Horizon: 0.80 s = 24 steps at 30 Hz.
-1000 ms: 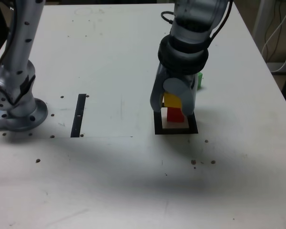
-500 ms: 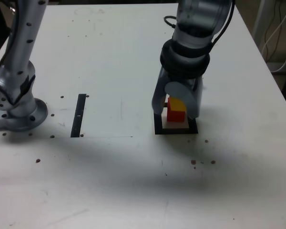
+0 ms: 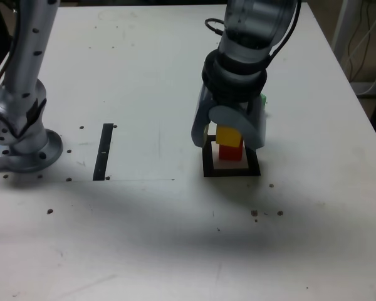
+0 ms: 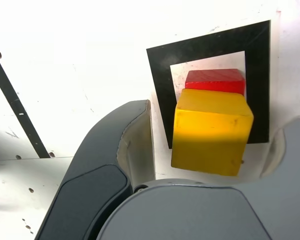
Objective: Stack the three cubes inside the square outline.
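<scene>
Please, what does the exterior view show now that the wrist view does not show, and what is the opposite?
Only the exterior view shows a small part of the green cube, beyond the hand, and the round grey base at its left side.

Only the wrist view shows bare table between each jaw and the yellow cube, so the open jaws do not touch it.

Both show the yellow cube, the red cube, the black square outline and the thin black strip.
</scene>
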Motion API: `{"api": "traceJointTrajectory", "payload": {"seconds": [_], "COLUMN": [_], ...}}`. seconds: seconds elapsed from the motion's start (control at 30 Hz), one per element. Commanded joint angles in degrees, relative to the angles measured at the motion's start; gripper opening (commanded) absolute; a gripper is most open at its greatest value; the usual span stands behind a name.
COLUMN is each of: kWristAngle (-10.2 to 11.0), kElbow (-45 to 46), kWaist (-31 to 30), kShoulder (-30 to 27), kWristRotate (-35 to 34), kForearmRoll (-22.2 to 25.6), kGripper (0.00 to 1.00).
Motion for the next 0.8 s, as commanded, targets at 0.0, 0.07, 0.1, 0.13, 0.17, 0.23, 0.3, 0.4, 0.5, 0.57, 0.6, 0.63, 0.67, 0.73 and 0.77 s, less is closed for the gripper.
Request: {"api": "traceJointTrajectory", "payload": {"seconds": [0.0,0.07,0.1,0.13,0.17,0.23,0.3,0.4,0.5,0.57,0.6,0.63,0.67,0.73,0.77], "kWristAngle": [1.0,2.43,3.26,4.04,4.71,5.64,6.05,6.84,8.57,9.51,9.78,9.96,10.07,10.34,10.56], "kElbow": [-0.75,-1.41,-1.89,-2.49,-3.18,-4.77,-6.53,-9.36,-12.39,-13.56,-13.92,-14.13,-14.19,-14.02,-13.76], "kWaist": [0.1,0.16,0.31,0.57,0.98,2.17,3.82,6.27,8.39,9.51,10.08,10.63,11.14,11.93,12.17], "kShoulder": [-1.97,-3.54,-4.43,-5.34,-6.23,-7.69,-8.6,-8.95,-8.49,-7.9,-7.47,-6.96,-6.39,-5.06,-4.41], "kWristRotate": [0.93,2.58,3.95,5.68,7.78,12.99,18.99,27.6,35.14,38.15,39.31,40.25,40.96,41.81,42.04], "kForearmRoll": [1.03,2.54,3.43,4.34,5.18,6.64,7.69,8.47,8.29,8.24,8.25,8.27,8.27,8.09,7.75], "kGripper": [0.99,0.99,0.99,0.99,0.99,0.99,0.99,0.99,0.99,0.99,0.99,0.99,0.99,0.99,0.99]}}
